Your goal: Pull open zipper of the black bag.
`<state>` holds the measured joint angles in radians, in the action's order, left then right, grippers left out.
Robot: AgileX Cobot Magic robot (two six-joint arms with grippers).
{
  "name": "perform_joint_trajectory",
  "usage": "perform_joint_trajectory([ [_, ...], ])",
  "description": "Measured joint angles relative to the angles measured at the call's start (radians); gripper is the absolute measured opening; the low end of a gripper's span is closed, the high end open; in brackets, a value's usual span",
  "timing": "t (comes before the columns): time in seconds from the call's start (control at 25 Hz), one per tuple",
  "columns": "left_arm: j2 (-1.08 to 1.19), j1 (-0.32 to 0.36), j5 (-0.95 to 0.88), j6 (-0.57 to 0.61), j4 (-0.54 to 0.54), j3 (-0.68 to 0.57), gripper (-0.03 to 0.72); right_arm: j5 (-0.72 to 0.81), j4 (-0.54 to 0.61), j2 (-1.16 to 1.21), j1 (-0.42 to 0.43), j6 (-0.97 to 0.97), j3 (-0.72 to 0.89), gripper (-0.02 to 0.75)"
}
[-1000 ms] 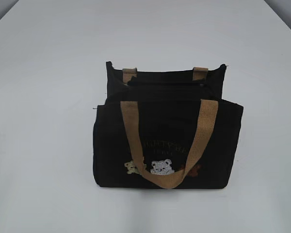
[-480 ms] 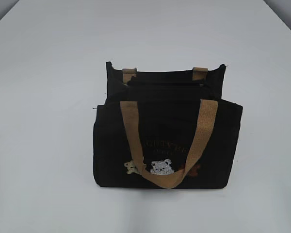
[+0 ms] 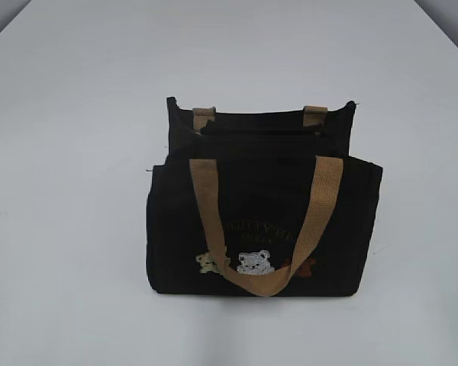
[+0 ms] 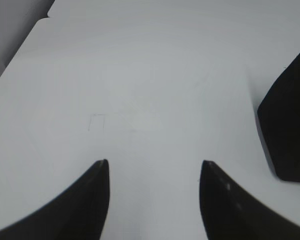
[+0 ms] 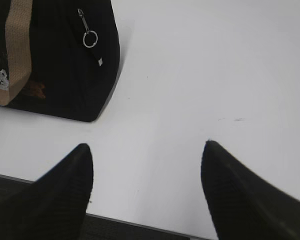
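Here the left gripper [image 4: 154,172] hangs over bare white table [image 4: 140,90], its two dark fingers spread well apart with nothing between them; a corner of the black bag [image 4: 290,130] shows at the right edge of the left wrist view, well clear of the fingers.

In the exterior view, the black bag [image 3: 263,217] stands upright near the middle of the table [image 3: 69,152], front panel toward the camera. Its near tan handle [image 3: 269,284] droops down over the front and loops just below the three small embroidered bears [image 3: 256,263], with faint gold lettering above them. The zipper [image 3: 263,133] runs as a dark line across the bag's top, between the two tan handle stubs at the back; whether it is closed cannot be made out from here.

Further right, the right gripper [image 5: 147,155] also stands wide open and empty above the table, near its front edge. The bag's end panel lies up and left of it, apart from the fingers, with a small metal ring [image 5: 90,39] dangling from a pull on that side.
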<state>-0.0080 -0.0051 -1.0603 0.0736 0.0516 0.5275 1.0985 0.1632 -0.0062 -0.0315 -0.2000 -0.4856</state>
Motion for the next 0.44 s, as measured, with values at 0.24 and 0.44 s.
perform_joint_trajectory([
  [0.24,0.000,0.000,0.000,0.000,0.000,0.000,0.433,0.000,0.000,0.000,0.000,0.000,0.000,0.526],
  [0.44,0.000,0.000,0.000,0.000,0.000,0.000,0.433,0.000,0.000,0.000,0.000,0.000,0.000,0.526],
])
